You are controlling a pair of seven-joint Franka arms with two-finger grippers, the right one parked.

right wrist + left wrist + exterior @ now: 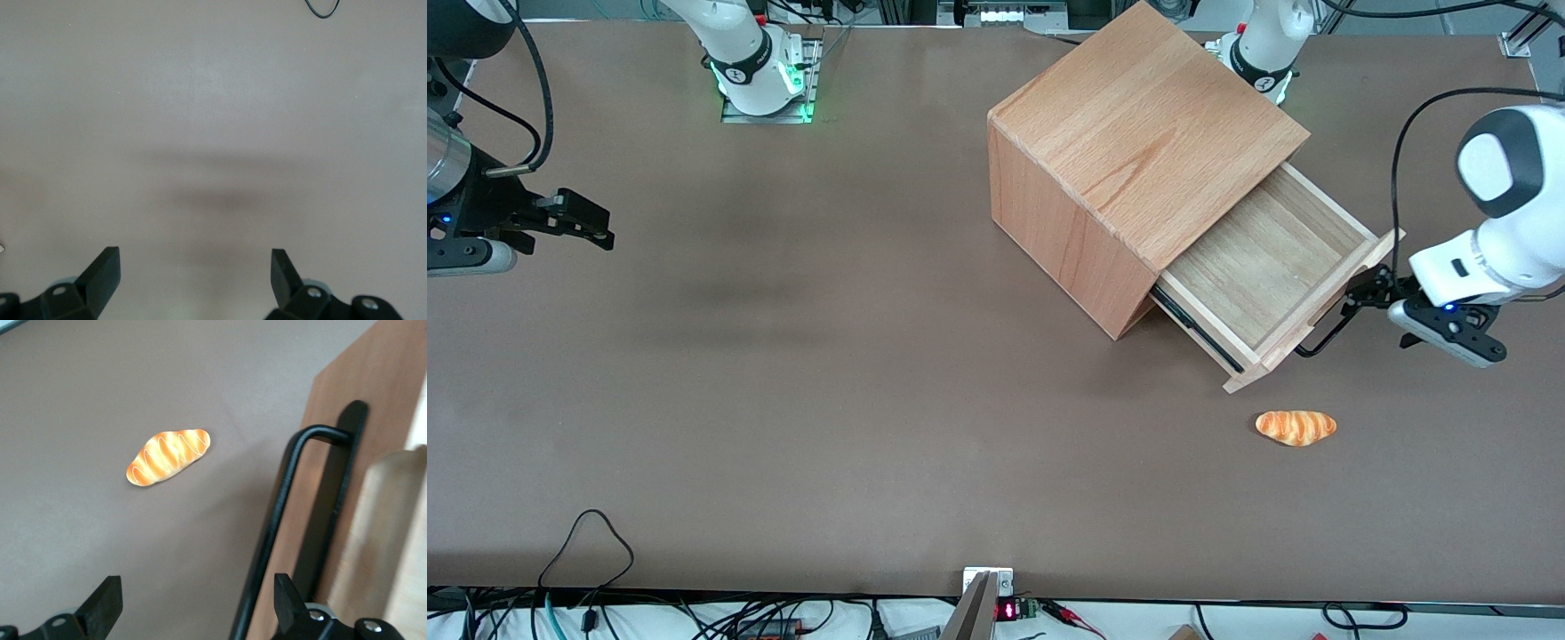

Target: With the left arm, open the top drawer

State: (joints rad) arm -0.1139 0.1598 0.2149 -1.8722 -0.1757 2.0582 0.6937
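Your gripper (193, 603) sits at the handle (277, 520) of the pulled-out top drawer (1263, 258), jaws released; a bread roll (1296, 427) lies nearby.

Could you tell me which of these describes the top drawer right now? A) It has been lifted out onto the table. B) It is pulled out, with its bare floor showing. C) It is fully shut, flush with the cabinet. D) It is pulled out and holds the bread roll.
B: the top drawer juts from the cabinet showing bare floor; the bread roll lies on the table, and the open gripper sits at the handle.
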